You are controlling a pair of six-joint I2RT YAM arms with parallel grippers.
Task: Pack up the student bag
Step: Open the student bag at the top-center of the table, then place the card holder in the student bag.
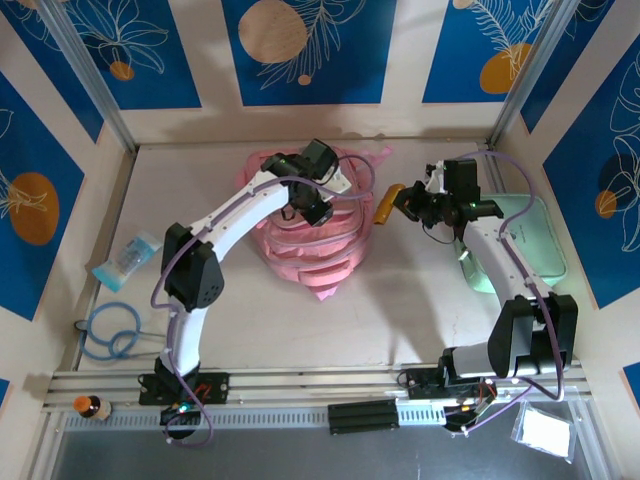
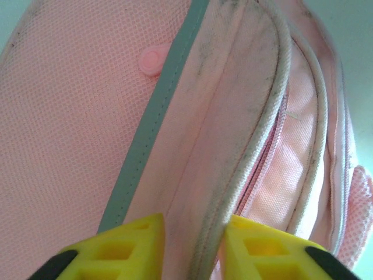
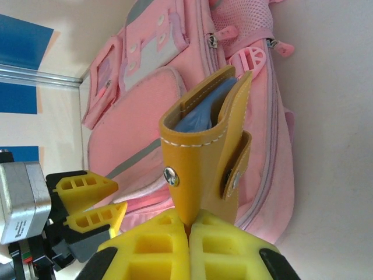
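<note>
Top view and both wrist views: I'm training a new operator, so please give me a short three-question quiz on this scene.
1. True or false: the right gripper is empty.
2. What colour is the pouch? A yellow, B green, C black.
3. Which gripper has its fingers either side of a piped edge of the bag?
Key: 1 false, it is shut on the pouch; 2 A; 3 the left gripper.
</note>
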